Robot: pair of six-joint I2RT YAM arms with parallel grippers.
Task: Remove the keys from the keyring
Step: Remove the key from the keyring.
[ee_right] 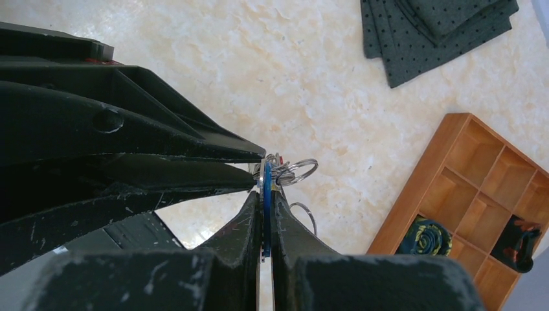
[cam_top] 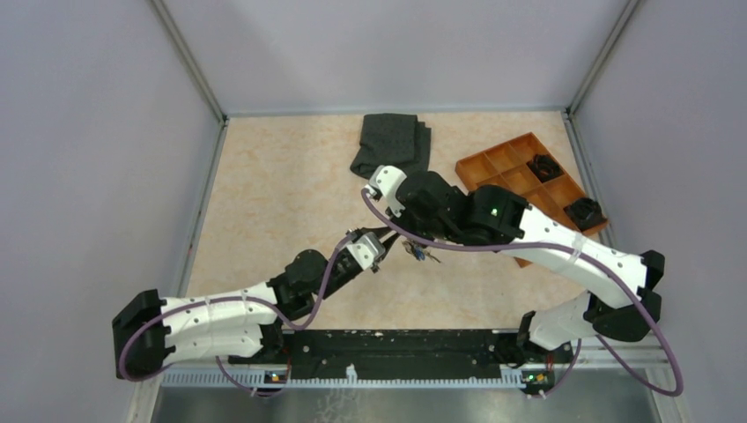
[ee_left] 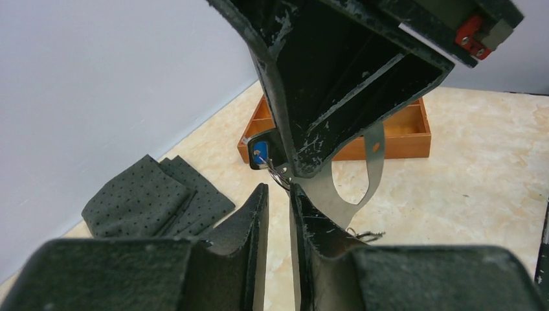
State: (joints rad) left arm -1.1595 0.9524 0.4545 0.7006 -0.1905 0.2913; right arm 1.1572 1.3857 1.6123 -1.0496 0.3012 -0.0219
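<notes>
My right gripper (ee_right: 265,193) is shut on the blue-headed key (ee_right: 266,214), gripped edge-on between its pads above the middle of the table (cam_top: 264,203). Small metal rings (ee_right: 298,172) bunch at its tips. From the left wrist view the blue key (ee_left: 259,153) hangs under the right gripper, with the keyring's pale grey loop band (ee_left: 372,170) curving down to my left gripper (ee_left: 278,189). That gripper's jaws stand a narrow gap apart just below the ring, with table showing between them. A small metal piece shows beside the left gripper's right finger. In the top view both grippers meet at the keys (cam_top: 417,254).
A folded dark grey cloth (cam_top: 392,141) lies at the back of the table. An orange compartment tray (cam_top: 493,159) stands at the right, with black clumps (cam_top: 544,166) in some compartments. Grey walls close in the left, back and right sides.
</notes>
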